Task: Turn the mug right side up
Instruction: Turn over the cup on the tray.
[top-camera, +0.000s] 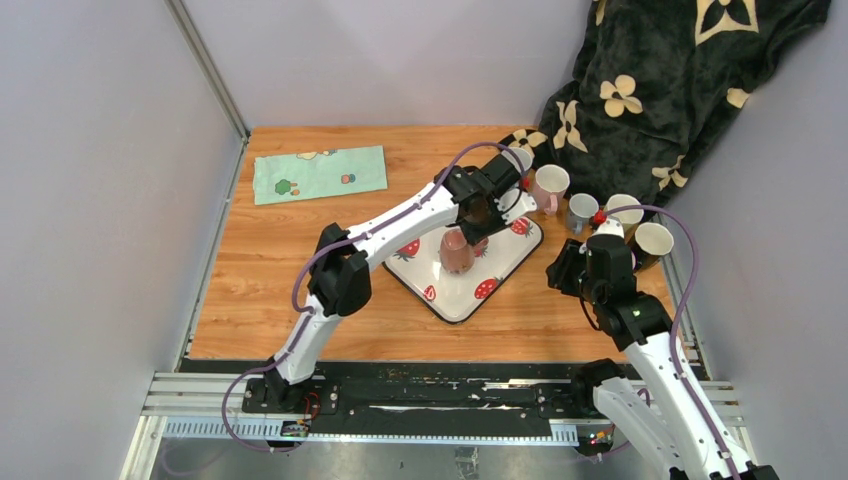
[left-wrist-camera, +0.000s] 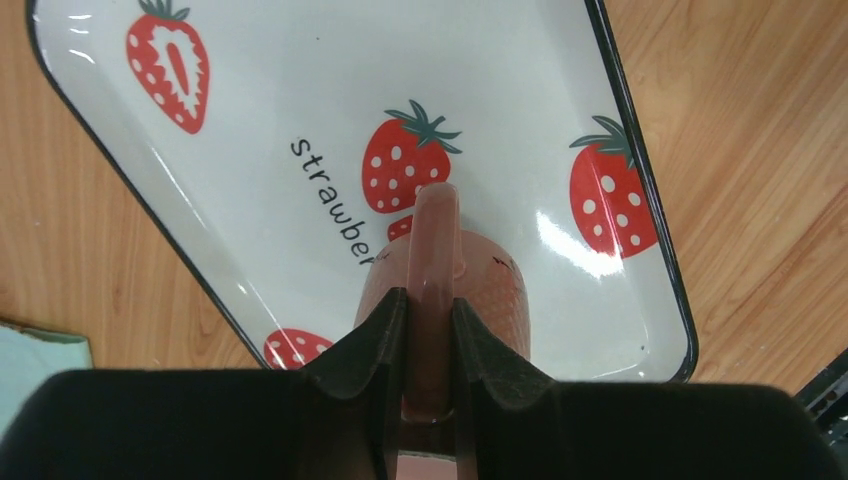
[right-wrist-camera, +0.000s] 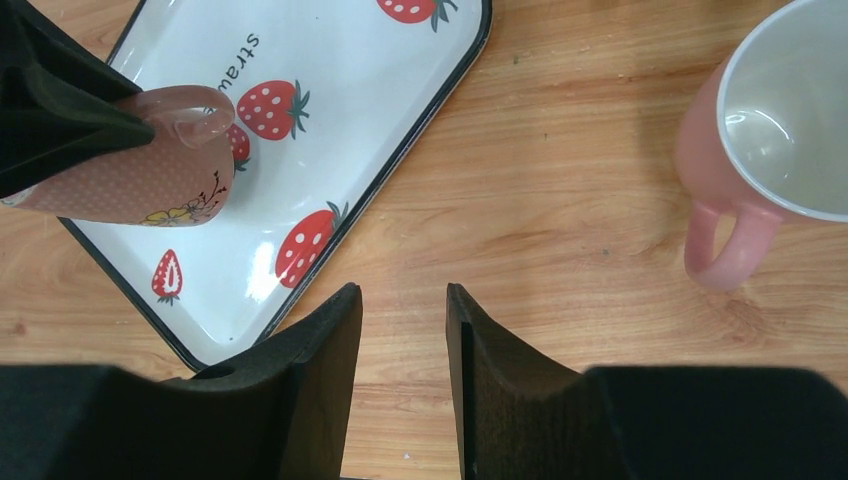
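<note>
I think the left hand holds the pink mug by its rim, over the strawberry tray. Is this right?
Not quite. The left hand holds the mug by its handle, not by its rim. The left wrist view shows the hand shut on the handle. The rest stands: the mug is pink and is over the strawberry tray.

One printed word, on the tray
Black lettering on the white tray (left-wrist-camera: 300, 80) reads "strawber", its end hidden behind the mug (left-wrist-camera: 495, 290); nothing else is legible.

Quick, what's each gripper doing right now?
Left gripper: closed on the mug, by its handle.
Right gripper: open, holding nothing.
</note>
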